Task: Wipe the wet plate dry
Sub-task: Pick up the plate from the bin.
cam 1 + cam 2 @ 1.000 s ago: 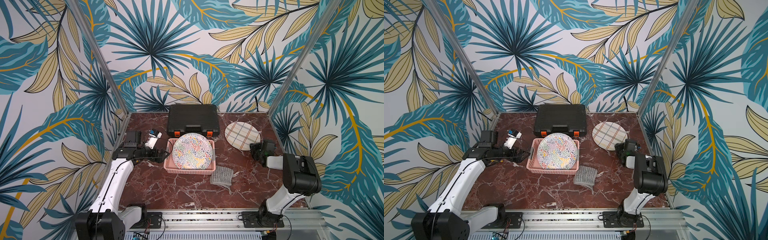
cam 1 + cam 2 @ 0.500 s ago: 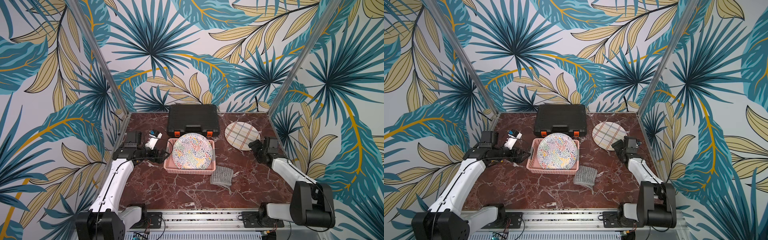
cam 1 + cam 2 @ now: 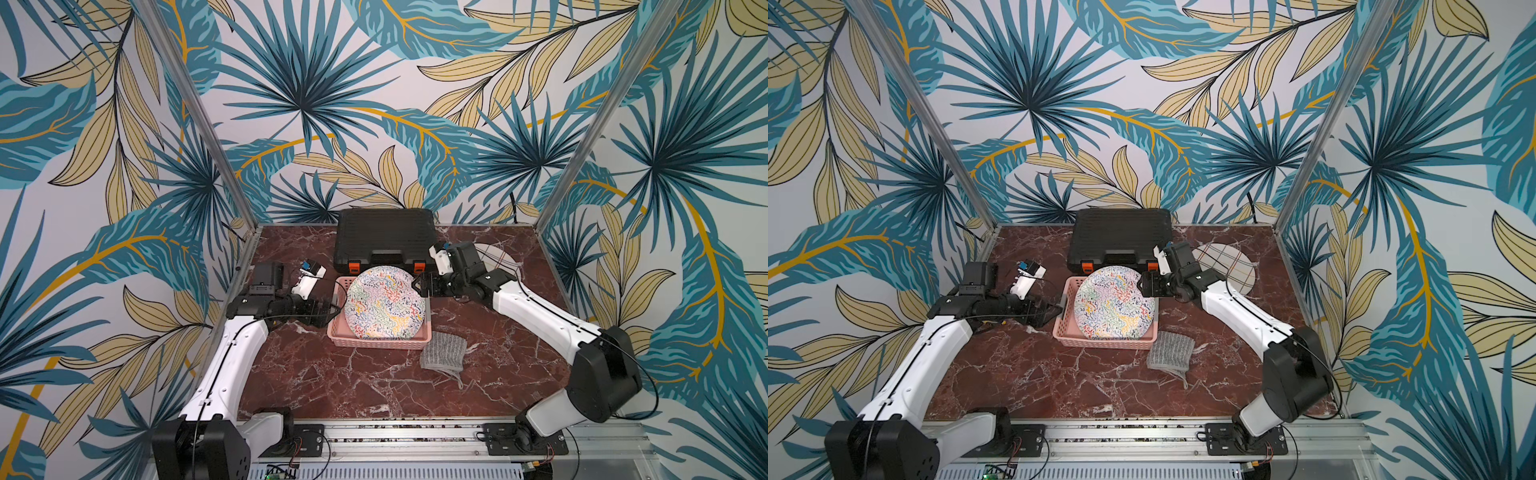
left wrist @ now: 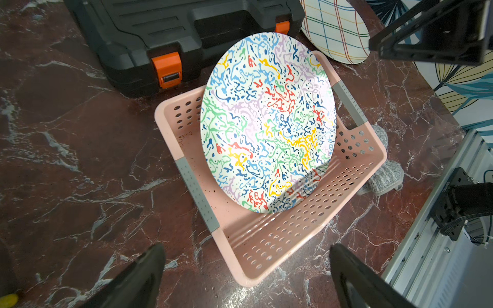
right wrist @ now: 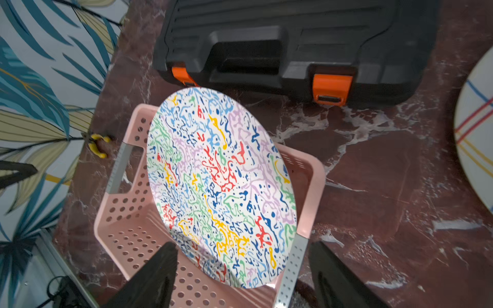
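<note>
Left wrist view shows the plate (image 4: 266, 122) standing on its edge inside the pink basket (image 4: 266, 240). Its lower rim sits on the basket floor and its top leans toward the far side, by the black toolcase (image 4: 186, 32). The plate is round, with no long axis to name; its speckled face, squiggles of blue, red, green, yellow and lilac on glossy white, looks toward the near side and upward.

My left gripper (image 3: 328, 309) slants down, pointing right at the basket's left end, jaws spread wide and holding nothing. That arm rises from the near left corner and bends at the wrist.

My right gripper (image 3: 422, 286) points left at the plate's right rim. Seen from the right wrist, its jaws are spread either side of the plate's edge and the basket's grey handle; I cannot tell whether they touch. That arm's elbow sits high at the near right, and its forearm slants far and left.

The basket is perforated plastic. A grey knitted cloth (image 3: 442, 353) lies flat on the red marble table (image 3: 332, 382), just beside the basket's near right corner. A plaid plate (image 3: 1229, 266) lies flat, far right.
</note>
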Robot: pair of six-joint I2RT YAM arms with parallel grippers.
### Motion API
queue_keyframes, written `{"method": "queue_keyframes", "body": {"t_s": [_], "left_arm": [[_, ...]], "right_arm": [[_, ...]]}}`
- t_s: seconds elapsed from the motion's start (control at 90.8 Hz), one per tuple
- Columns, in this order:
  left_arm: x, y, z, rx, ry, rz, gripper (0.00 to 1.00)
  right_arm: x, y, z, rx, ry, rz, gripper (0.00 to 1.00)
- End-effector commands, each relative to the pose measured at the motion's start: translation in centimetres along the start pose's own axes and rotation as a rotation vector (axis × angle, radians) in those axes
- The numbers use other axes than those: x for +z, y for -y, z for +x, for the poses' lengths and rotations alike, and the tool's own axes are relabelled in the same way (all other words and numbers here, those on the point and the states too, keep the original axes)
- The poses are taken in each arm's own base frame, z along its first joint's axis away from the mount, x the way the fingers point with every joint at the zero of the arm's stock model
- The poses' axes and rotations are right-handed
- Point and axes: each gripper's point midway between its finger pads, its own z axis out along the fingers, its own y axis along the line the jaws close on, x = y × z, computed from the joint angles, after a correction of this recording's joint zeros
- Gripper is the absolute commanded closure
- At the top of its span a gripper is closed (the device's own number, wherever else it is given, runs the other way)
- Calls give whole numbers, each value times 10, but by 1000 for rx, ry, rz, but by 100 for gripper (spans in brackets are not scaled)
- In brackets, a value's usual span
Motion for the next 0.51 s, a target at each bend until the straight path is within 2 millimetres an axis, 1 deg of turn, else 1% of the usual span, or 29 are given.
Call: {"method": "queue_keyframes", "body": {"t_s": [0.0, 0.22, 0.496], "left_arm": [[4, -1, 6, -7, -11, 16, 0], [4, -1, 6, -7, -13, 18, 0], [4, -1, 6, -9, -12, 20, 0]], "right_arm": [[15, 3, 15, -118, -119, 35, 19], [42, 14, 17, -184, -200, 89, 19], [68, 14, 21, -196, -250, 63, 20]]}}
